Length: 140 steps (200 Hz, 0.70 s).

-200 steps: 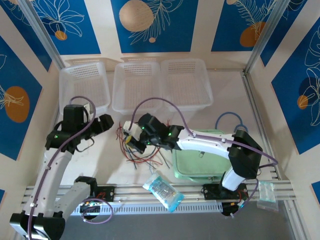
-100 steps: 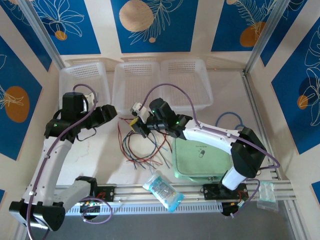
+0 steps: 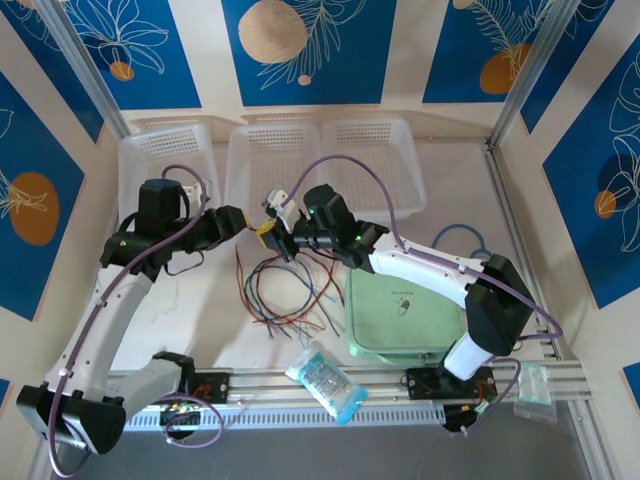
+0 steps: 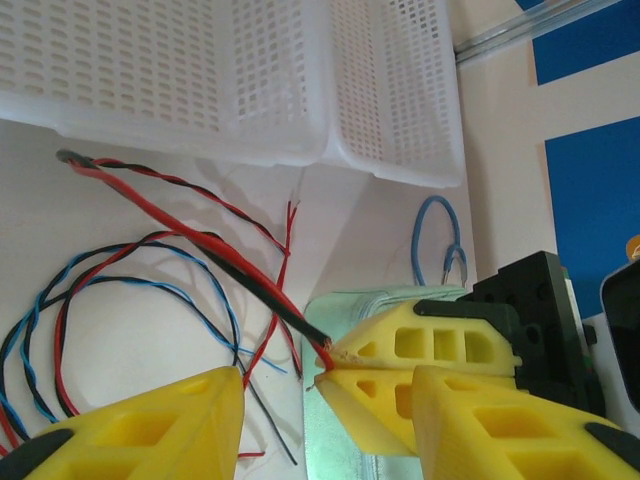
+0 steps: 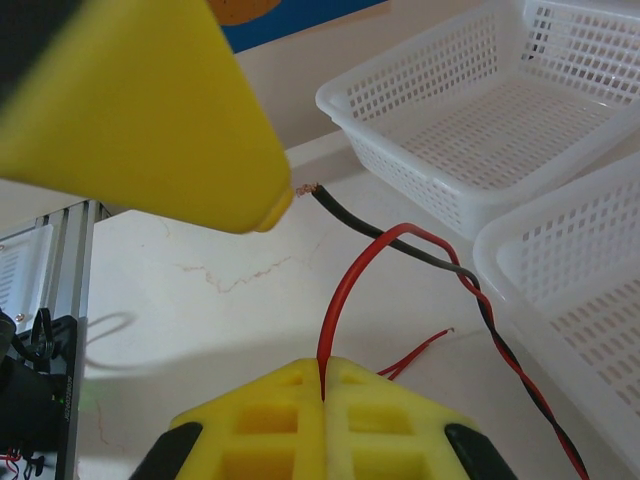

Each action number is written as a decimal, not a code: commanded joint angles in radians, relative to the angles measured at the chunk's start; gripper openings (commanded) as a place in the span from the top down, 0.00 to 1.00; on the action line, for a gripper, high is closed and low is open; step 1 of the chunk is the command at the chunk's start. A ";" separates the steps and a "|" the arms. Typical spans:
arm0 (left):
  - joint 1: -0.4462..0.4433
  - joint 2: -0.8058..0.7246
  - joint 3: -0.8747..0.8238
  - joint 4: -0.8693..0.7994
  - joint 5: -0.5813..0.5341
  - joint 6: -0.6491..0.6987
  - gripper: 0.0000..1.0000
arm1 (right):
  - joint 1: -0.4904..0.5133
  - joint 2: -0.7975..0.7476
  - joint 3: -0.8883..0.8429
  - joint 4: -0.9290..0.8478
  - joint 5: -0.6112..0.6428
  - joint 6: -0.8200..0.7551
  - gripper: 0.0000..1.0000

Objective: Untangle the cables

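Two yellow fingers of your right pincer (image 5: 322, 368) are squeezed shut on a red wire (image 5: 338, 290). Your left pincer (image 3: 238, 224) is closing, about half open, at its 9 o'clock. The cables (image 3: 285, 298) lie at 6 o'clock.

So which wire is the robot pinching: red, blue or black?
The red wire. It runs into the shut right gripper; the black wire has its bare end sticking out free, and the blue wire lies loose on the table.
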 commanded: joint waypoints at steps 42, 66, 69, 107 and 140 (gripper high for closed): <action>-0.020 0.011 -0.014 0.020 -0.018 0.000 0.72 | -0.001 -0.031 0.024 0.014 -0.024 -0.006 1.00; -0.021 0.006 -0.016 0.011 -0.048 0.008 0.88 | -0.001 -0.039 0.023 0.012 -0.024 -0.009 1.00; -0.020 0.004 -0.015 0.008 -0.052 0.009 0.91 | -0.001 -0.041 0.022 0.012 -0.023 -0.009 1.00; -0.021 0.002 0.028 -0.018 -0.090 0.034 1.00 | -0.006 -0.079 -0.004 0.020 -0.001 -0.009 1.00; -0.019 0.012 0.115 -0.050 -0.101 0.051 1.00 | -0.014 -0.129 -0.023 0.034 0.040 -0.005 1.00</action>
